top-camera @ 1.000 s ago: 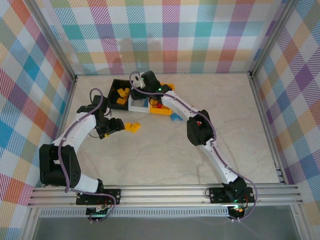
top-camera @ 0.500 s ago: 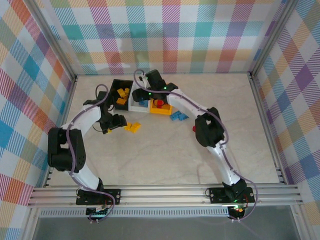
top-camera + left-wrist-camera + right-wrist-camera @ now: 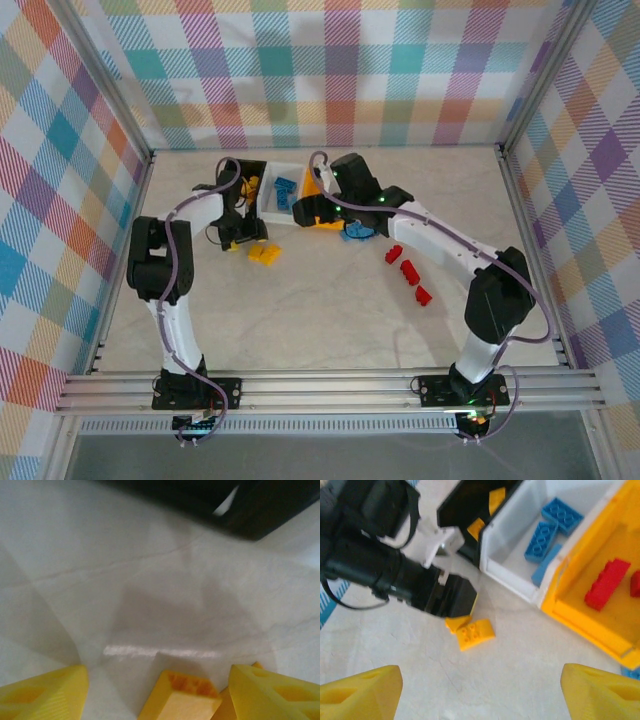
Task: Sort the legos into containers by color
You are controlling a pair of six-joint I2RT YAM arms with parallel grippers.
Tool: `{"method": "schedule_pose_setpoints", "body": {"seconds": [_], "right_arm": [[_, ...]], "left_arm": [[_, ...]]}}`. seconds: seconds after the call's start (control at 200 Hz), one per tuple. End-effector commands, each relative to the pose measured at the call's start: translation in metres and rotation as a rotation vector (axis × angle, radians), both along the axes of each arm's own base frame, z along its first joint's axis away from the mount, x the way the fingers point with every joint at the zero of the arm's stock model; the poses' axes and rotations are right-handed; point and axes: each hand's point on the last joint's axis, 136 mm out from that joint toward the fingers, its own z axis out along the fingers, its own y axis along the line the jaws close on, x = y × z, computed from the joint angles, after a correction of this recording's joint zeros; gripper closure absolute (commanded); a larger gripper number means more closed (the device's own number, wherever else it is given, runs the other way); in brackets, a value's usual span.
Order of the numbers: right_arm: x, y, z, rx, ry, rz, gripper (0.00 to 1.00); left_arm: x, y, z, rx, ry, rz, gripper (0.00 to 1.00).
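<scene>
Top view: left tool (image 3: 245,238) low over the bench (image 3: 330,320), at the near side of the black bin (image 3: 243,186). Two yellow bricks (image 3: 265,253) lie touching each other just beside its tip, toward the arm bases and slightly right. Right tool (image 3: 312,212) hangs by the orange bin (image 3: 325,210), farther from them. So the left arm looks like the one to pick.

Left wrist view: left tool (image 3: 160,695) has jaws apart, one yellow brick (image 3: 182,692) between the fingertips (image 3: 45,695), not gripped; black bin (image 3: 245,505) straight ahead.

Right wrist view: right tool (image 3: 480,692) is wide and empty. The pair of yellow bricks (image 3: 470,630) has its long axis roughly crosswise. Blue bricks (image 3: 547,530) in the white bin (image 3: 510,575), red bricks (image 3: 607,582) in the orange bin (image 3: 580,615), yellow ones in the black.
</scene>
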Motion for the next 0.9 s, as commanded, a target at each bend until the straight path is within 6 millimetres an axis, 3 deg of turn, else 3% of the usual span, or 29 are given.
{"method": "schedule_pose_setpoints", "body": {"seconds": [0.0,0.245,0.62,0.895], "right_arm": [[-0.009,-0.007,-0.003,-0.006,0.017,-0.017,0.17],[-0.006,-0.003,-0.003,-0.006,0.018,-0.012,0.16],[-0.006,-0.001,-0.013,0.004,0.044,-0.024,0.16],[-0.011,-0.003,-0.015,0.007,0.046,-0.032,0.16]], "left_arm": [[0.006,-0.009,-0.001,0.004,-0.004,-0.058,0.25],[-0.010,-0.009,-0.021,0.044,0.067,-0.095,0.26],[-0.056,-0.008,-0.021,0.070,0.108,-0.179,0.29],[-0.069,-0.003,-0.017,0.097,0.118,-0.196,0.33]]}}
